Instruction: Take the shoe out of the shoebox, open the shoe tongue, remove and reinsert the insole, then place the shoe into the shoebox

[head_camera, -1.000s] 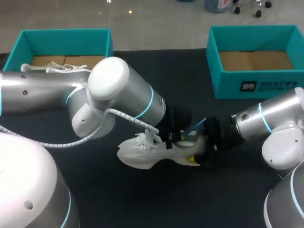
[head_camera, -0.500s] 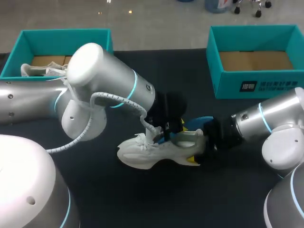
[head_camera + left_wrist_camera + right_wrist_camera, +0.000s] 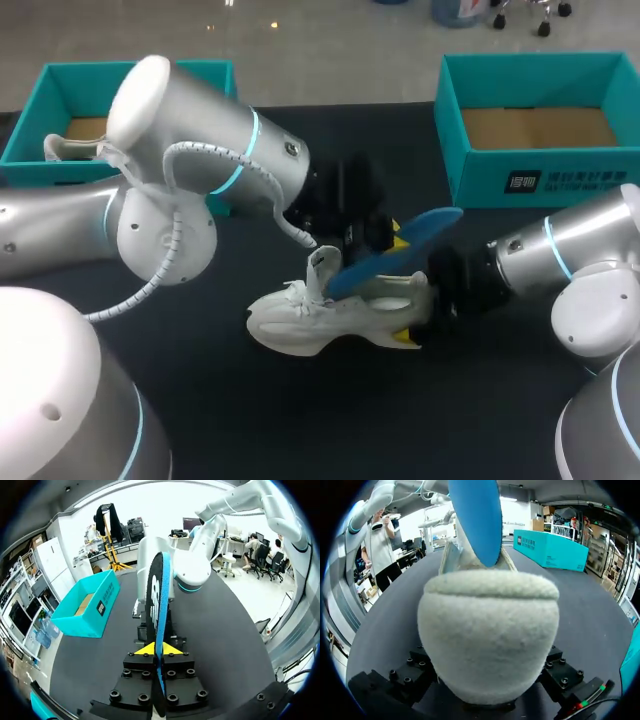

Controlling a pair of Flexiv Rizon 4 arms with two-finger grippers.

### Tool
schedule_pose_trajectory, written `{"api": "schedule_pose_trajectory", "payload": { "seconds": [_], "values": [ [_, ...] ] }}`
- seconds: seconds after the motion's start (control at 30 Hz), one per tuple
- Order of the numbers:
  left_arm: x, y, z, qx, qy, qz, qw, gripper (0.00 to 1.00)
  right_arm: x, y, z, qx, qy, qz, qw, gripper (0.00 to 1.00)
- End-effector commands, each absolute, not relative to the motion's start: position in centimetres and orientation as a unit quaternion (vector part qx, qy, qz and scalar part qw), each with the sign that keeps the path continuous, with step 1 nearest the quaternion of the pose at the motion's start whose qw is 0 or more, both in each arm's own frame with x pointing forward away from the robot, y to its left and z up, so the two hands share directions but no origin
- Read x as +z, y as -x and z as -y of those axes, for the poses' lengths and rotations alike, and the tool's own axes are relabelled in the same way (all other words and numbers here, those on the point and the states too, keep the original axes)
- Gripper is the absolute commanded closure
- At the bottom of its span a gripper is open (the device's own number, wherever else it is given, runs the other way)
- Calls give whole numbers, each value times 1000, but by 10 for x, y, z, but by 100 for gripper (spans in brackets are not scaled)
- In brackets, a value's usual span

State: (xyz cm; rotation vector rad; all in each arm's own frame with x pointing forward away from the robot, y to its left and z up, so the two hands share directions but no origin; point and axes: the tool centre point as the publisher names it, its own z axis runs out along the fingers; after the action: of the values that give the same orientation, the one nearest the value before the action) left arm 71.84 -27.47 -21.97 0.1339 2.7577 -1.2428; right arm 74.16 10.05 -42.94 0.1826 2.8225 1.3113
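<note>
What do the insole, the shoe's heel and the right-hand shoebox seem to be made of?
The insole looks like thin matte blue foam, perhaps fabric-topped. It keeps a gentle curve while pinched in the left gripper. The shoe heel is off-white with a fuzzy nap, which suggests felt or suede-like fabric. The shoebox is probably cardboard, teal outside with bare brown board inside.

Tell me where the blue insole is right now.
In the head view, mid-table: the blue insole is pinched in the left gripper, angled up out of the white shoe.
</note>
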Motion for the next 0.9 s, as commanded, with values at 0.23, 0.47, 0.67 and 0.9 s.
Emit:
{"api": "schedule_pose_trajectory", "payload": {
  "seconds": [0.23,0.47,0.67,0.9],
  "values": [
    [-177,-708,269,-444,-94,-890,44,100,-432,-741,-101,419,-59,-906,13,100],
    [-171,-706,268,-444,-109,-889,43,100,-432,-741,-101,419,-59,-906,13,100],
    [-171,-706,268,-444,-109,-889,43,100,-432,-741,-101,419,-59,-906,13,100],
    [-171,-706,268,-444,-109,-889,43,100,-432,-741,-101,419,-59,-906,13,100]
  ]
}}
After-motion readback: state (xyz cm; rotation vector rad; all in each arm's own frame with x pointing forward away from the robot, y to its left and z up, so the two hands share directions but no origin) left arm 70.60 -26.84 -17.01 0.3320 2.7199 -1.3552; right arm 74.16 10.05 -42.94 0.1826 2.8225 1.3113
